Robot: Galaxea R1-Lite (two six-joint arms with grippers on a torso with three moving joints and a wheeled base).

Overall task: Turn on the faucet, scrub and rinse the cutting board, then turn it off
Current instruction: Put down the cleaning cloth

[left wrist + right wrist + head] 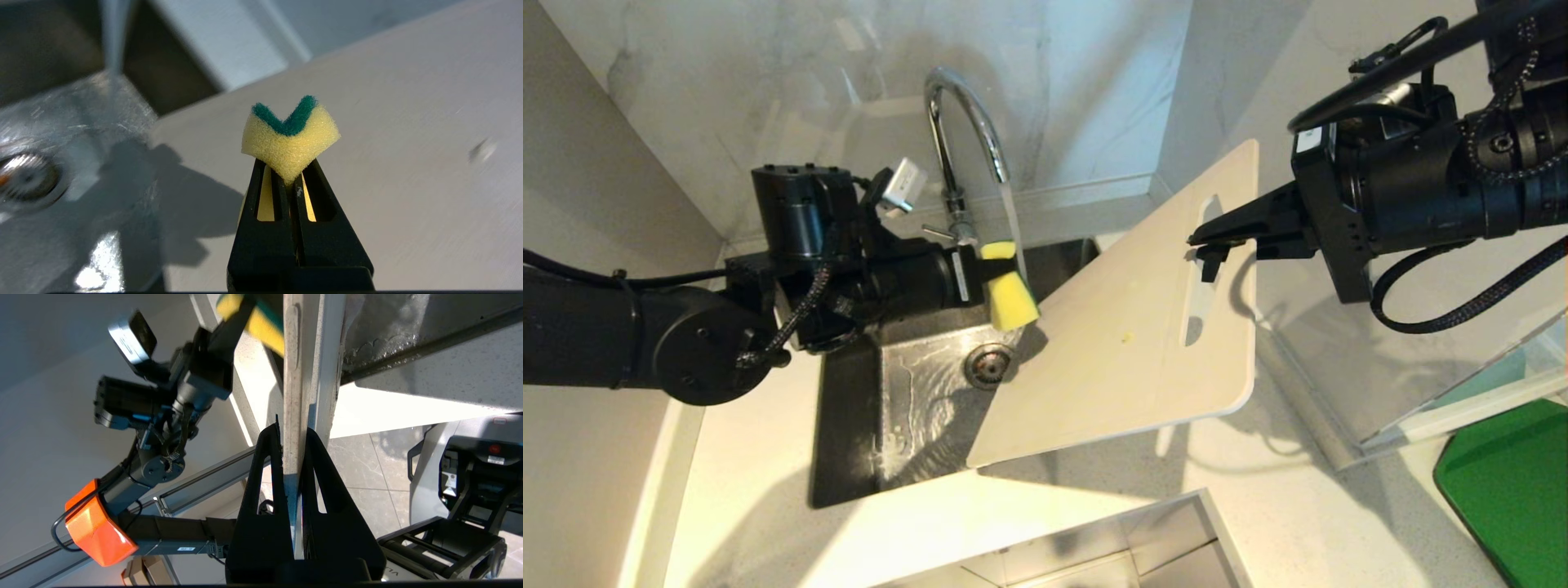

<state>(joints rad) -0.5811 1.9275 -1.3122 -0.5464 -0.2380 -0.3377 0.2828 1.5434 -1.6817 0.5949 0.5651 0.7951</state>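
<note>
The cream-white cutting board (1127, 359) hangs tilted over the sink's right side, with a small yellowish spot on its face. My right gripper (1205, 241) is shut on the board's edge by the slot handle; the board (296, 375) shows edge-on between its fingers. My left gripper (992, 278) is shut on a folded yellow sponge (1009, 292) with a green scouring side (291, 120), by the board's left edge. The chrome faucet (960, 122) arches over the sink, and water streams from its spout past the sponge.
The steel sink (915, 392) has a wet floor and a round drain (988, 365). A green board (1515, 482) lies at the right on the counter beside a clear container (1462, 384). A metal tray rim (1160, 523) stands at the front.
</note>
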